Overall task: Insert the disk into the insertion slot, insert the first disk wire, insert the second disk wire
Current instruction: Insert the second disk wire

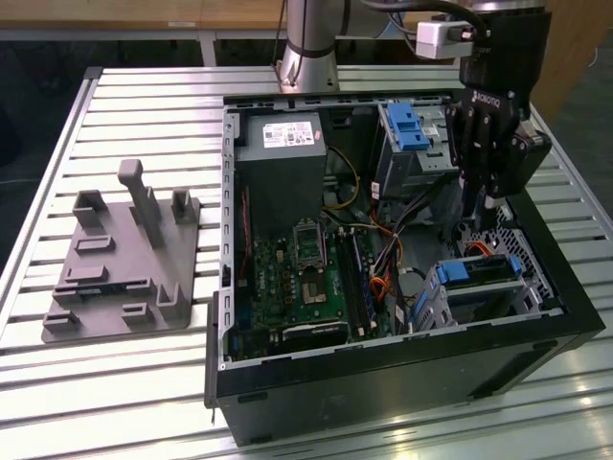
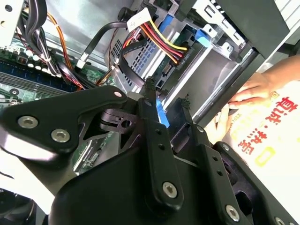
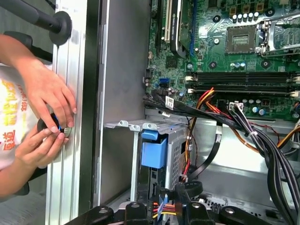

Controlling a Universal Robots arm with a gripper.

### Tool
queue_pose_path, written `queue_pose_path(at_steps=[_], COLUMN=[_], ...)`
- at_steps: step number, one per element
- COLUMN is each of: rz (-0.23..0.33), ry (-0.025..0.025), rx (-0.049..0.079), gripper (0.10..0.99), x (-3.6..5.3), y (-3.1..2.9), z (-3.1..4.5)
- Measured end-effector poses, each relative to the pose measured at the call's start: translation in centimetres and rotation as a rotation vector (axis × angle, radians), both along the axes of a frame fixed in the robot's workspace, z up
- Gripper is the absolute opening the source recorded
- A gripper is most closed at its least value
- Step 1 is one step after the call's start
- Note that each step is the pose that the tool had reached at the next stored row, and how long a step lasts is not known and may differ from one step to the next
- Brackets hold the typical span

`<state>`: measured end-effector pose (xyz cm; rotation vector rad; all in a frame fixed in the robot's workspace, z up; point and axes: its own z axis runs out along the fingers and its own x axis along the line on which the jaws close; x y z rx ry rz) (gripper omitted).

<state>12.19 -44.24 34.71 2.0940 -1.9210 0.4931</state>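
**Operator:** Where is the disk, and what contains it?

**Technician:** The disk point(image 1: 477, 272) sits in the insertion slot point(image 1: 488, 305), at the near corner of the computer case point(image 1: 383, 383) on the exterior view's right. Its blue caddy shows at the cage's open side. The perforated walls hide most of the body.

**Operator:** What is the tool's state?

**Technician:** The gripper point(image 1: 479, 222) hangs just above the slot. In the second wrist view its fingers point(image 2: 151, 108) stand parted, with nothing clamped between them. Just beyond the tips, a wire bundle point(image 2: 161, 40) of red, yellow and black leads runs toward the disk's end. Whether its plug is fully seated cannot be told.

**Operator:** Any handling notes?

**Technician:** These are judgements.
- The disk is probably rigid, dense for its size and sensitive to shock.
- Take hold of it by the caddy's plastic side rails, not by the label face or the connector edge.
- The wires are limp, so grip the plug body rather than the leads.

**Operator:** What else is in the case?

**Technician:**
- The motherboard point(image 1: 297, 278) lies on the floor of the case.
- The power supply point(image 1: 280, 163) is at the far side.
- A taller bay point(image 1: 421, 158) with a blue latch point(image 1: 407, 125) stands just far of the slot.
- Outside the case wall, a person's hands point(image 3: 47, 101) rest on the slatted table point(image 3: 70, 154).
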Motion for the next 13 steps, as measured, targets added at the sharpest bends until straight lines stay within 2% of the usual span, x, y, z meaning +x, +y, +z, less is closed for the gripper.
queue_pose_path(at_steps=[5,11,13], rz=[-0.025,-0.033,-0.034], ry=[-0.0049,-0.0061,-0.0083], rx=[0.000,0.000,-0.002], gripper=[0.361,0.361,0.361], x=[-0.24,-0.27,-0.26], y=[0.00,0.00,0.00], z=[-0.06,-0.06,-0.07])
